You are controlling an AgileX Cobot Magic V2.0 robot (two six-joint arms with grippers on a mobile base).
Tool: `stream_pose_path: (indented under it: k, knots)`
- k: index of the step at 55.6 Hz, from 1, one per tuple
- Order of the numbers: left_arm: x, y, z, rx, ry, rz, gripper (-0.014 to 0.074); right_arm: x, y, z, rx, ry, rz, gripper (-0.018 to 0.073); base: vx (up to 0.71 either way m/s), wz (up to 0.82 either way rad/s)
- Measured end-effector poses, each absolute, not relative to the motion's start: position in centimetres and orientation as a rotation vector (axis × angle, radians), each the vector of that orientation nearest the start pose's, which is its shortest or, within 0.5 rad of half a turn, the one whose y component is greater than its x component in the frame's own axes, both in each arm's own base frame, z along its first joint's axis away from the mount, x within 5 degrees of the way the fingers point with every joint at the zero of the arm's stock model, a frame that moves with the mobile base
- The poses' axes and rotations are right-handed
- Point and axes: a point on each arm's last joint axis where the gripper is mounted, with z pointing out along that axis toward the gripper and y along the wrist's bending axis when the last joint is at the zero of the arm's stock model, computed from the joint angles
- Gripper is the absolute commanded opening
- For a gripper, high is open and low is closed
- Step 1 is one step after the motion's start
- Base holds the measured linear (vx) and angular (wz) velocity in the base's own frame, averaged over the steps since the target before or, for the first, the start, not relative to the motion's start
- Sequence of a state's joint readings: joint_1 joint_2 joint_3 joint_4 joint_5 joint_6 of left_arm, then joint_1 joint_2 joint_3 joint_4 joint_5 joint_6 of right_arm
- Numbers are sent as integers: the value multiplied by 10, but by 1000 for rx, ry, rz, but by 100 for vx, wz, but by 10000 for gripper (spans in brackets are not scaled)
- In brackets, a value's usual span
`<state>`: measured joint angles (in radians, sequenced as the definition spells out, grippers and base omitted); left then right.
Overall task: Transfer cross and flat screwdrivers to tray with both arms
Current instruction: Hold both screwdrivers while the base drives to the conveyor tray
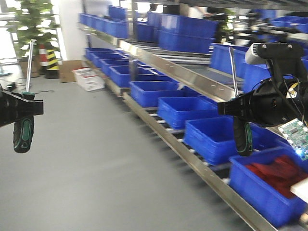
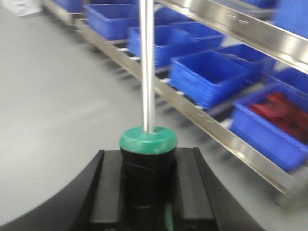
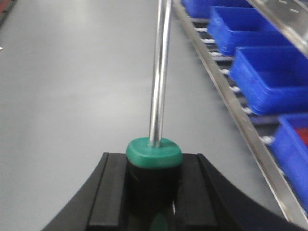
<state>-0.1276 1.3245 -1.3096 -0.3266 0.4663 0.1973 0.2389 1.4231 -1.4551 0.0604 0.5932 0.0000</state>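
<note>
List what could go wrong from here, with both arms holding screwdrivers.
1. The left gripper and right gripper each clamp only a handle, long shaft up. The left screwdriver or right screwdriver could pivot or slip.
2. The right shaft is well clear of the blue bins and shelf rail, but it may snag if moved close to them.
3. No tray shows in any view and the tips are too blurred to read, so cross and flat could get mixed up.
</note>
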Motion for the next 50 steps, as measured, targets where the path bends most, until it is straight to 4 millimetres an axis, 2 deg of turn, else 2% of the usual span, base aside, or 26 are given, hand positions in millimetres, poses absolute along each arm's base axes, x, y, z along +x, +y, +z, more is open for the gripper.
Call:
stream_pose_path:
  k: [24,50]
  knots:
    - [297,-51,413,127,1946,-289,0,314,80,418,-214,2039,216,-8,44,55]
    - [297,-51,413,127,1946,-289,0,314,80,418,-214,2039,216,-8,47,26]
